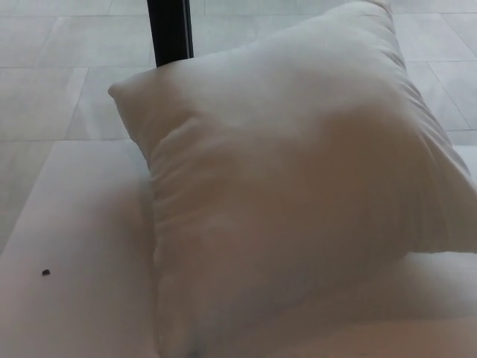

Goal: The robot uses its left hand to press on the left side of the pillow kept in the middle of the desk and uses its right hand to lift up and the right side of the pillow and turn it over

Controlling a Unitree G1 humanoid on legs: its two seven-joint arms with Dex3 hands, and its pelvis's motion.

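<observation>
A large white pillow [298,201] is filling most of the view, lying on the white surface [74,224] and seemingly tilting up toward the far right. Neither hand is showing. A black post [170,31] is standing behind its far left corner; a dark speck [45,272] is sitting near left.

a white pillow [298,201] fills most of my view, tilted up off the pale worktop [74,246]. a small dark speck [45,272] lies near left; a black post [170,31] stands beyond on tiled floor [52,82].
</observation>
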